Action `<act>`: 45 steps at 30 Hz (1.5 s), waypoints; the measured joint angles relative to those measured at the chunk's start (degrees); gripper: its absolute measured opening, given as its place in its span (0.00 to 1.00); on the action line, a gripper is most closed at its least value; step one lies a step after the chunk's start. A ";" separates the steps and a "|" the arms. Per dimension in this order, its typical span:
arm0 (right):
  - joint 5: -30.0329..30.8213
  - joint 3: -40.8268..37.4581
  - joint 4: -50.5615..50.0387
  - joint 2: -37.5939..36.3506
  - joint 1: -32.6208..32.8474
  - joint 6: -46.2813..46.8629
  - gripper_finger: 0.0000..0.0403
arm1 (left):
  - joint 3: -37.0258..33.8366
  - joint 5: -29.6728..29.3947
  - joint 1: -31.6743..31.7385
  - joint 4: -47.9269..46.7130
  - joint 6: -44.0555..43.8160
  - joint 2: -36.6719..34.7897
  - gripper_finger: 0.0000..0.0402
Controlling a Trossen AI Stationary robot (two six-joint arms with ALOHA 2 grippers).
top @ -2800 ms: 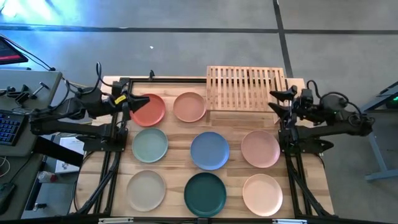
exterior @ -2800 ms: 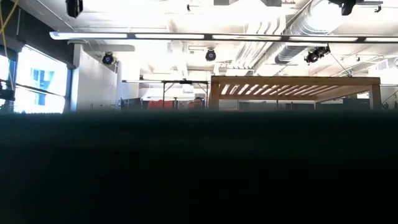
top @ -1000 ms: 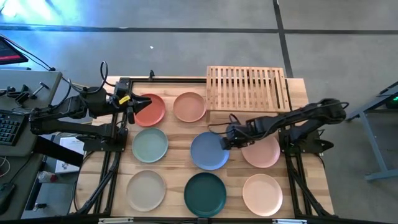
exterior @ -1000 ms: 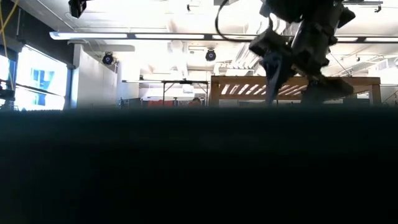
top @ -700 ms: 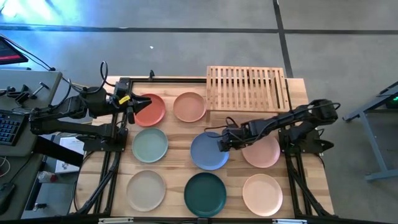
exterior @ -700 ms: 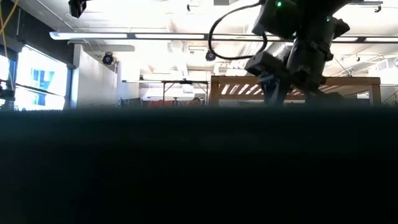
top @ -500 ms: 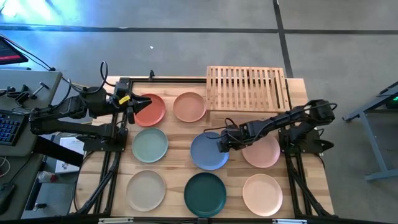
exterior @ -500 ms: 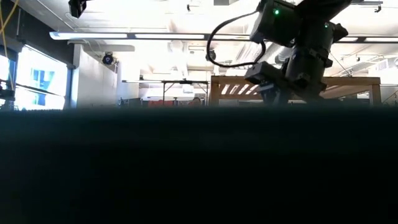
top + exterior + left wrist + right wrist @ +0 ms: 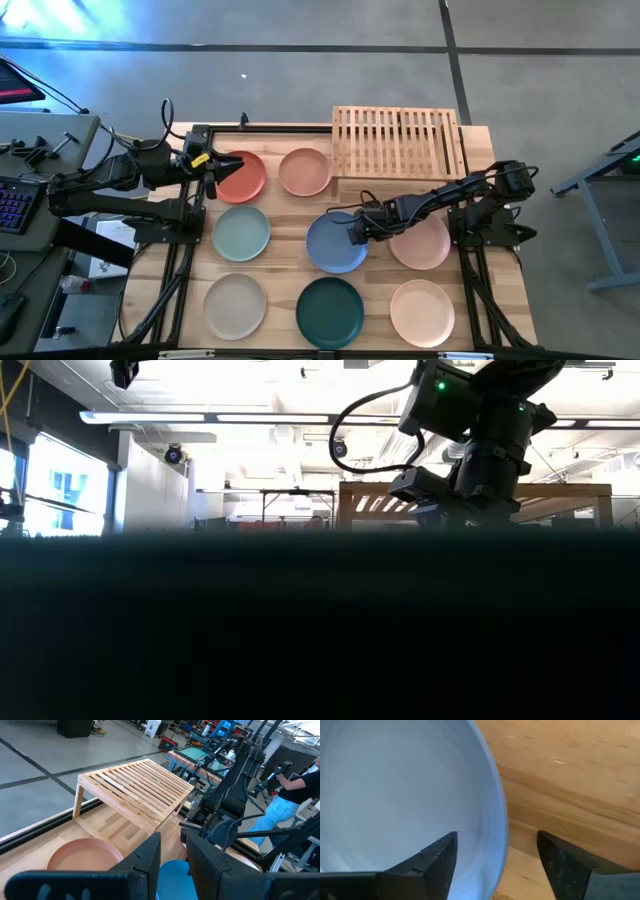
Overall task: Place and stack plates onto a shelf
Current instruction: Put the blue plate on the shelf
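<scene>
Eight plates lie flat on the worktop (image 9: pixel 285 215), none on the shelf (image 9: pixel 397 142) at upper centre-right. Blue plate (image 9: pixel 334 243): frame centre, right end effector (image 9: pixel 354 231) at its right rim, fingers (image 9: pixel 436 859) spread wide astride the edge, nothing gripped. Red-orange plate (image 9: pixel 240 176): upper left, left end effector (image 9: pixel 211 168) at its left edge, fingers close together, holding nothing visible.

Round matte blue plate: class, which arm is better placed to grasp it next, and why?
Right. The right gripper sits at the round matte blue plate's rim, open fingers straddling it; the left gripper waits near the red-orange plate.
</scene>
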 joint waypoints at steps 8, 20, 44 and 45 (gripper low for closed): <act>-1.75 0.00 -0.05 0.00 -0.11 1.87 0.36 | 0.00 0.00 0.00 -0.02 -0.01 0.00 0.21; -2.70 0.93 -0.44 0.00 -0.02 2.92 0.01 | 0.00 0.00 -0.01 -0.02 -0.01 0.00 0.21; 1.69 21.89 -29.68 0.00 0.03 -1.21 0.00 | 0.00 0.00 -0.02 -0.03 0.94 0.00 0.21; 2.08 23.13 -31.23 0.00 0.03 -1.63 0.00 | 0.00 0.00 -0.01 -0.04 0.95 0.00 0.21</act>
